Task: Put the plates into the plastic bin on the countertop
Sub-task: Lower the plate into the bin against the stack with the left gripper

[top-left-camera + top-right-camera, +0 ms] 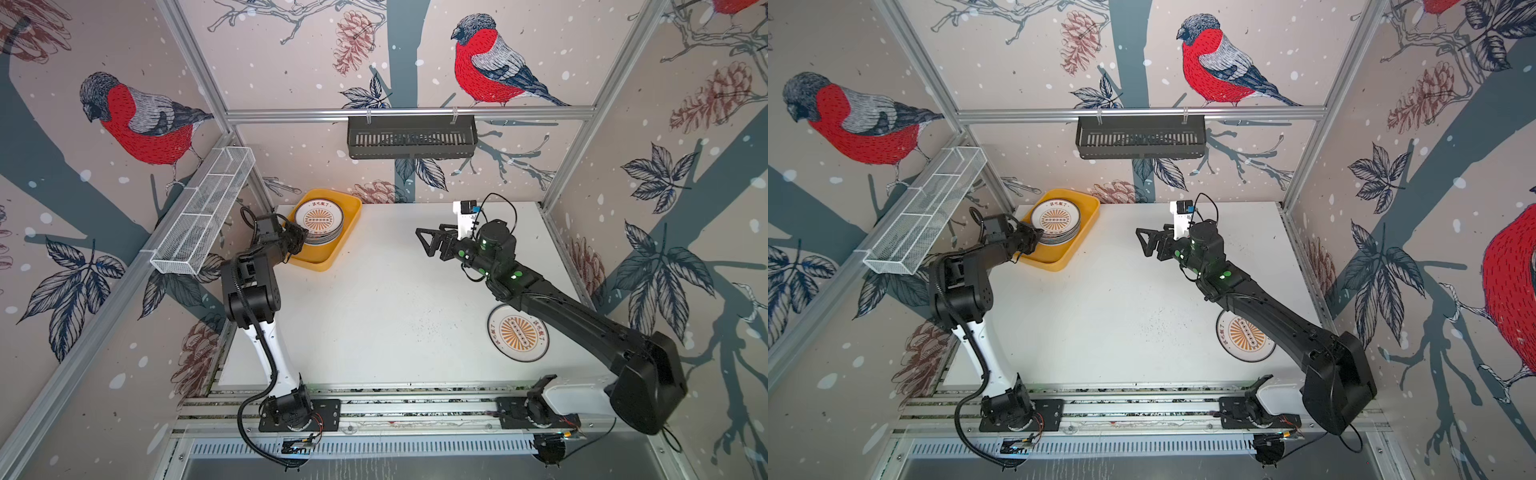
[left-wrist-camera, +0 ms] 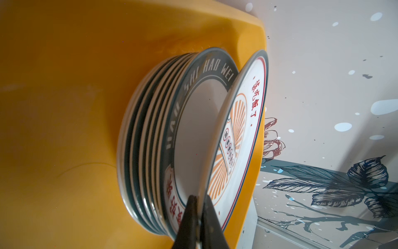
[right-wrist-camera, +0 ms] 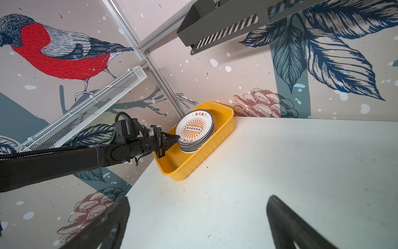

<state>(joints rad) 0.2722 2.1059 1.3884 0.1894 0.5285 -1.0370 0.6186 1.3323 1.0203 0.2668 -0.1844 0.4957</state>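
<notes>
You are seating the sunburst plate (image 2: 243, 129), tilted atop the stack (image 2: 146, 133) in the plastic bin (image 2: 64, 90), left gripper (image 2: 199, 201) clenching its rim. Next is calling for a gentle release; right gripper (image 3: 198, 199) is hanging released.

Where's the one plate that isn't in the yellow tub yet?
In a top view the lone sunburst plate lies flat on the white countertop, right side, near the front edge, partly under the right arm.

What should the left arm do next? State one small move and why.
Probably lower the held edge: the left gripper is shut on the rim of the round white orange-sunburst plate, which leans tilted above the stack of plates in the yellow plastic bin.
</notes>
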